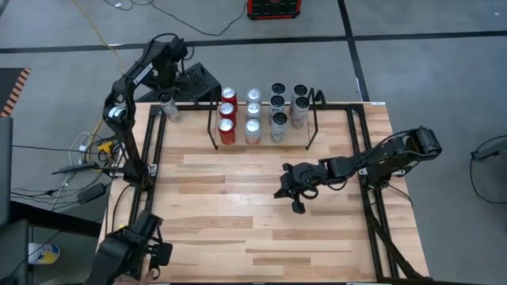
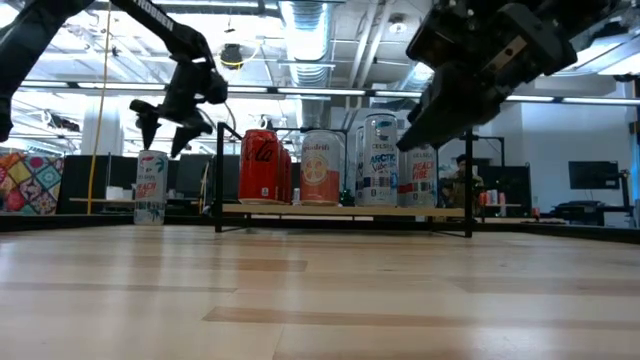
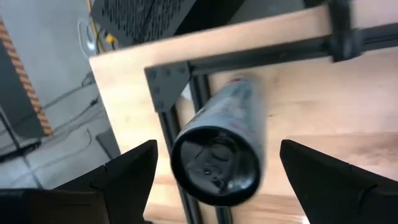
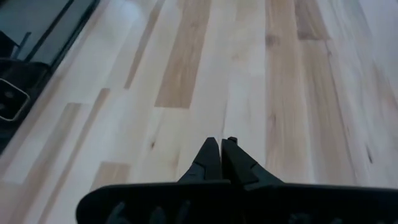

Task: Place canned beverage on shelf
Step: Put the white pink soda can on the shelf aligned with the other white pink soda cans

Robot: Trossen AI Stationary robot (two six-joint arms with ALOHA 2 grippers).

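A slim white can (image 1: 168, 108) with a peach label stands upright on its base at the table's far left corner, left of the shelf (image 1: 312, 127). The low view shows the can (image 2: 150, 186) beside the shelf (image 2: 340, 210). My left gripper (image 2: 165, 135) hangs open just above the can's top, pointing steeply down. In the left wrist view its two fingers stand on either side of the can (image 3: 217, 163) without touching it. My right gripper (image 1: 291, 190) is shut on nothing above the middle of the table; its closed tips (image 4: 221, 149) point at bare wood.
The shelf holds several upright cans in rows: red ones (image 1: 227, 115) at its left, then white and silver ones (image 1: 277, 111). Black rails (image 1: 155, 142) run along the table's left and right sides, close to the can. A black perforated box (image 1: 198, 79) sits beyond the far left corner.
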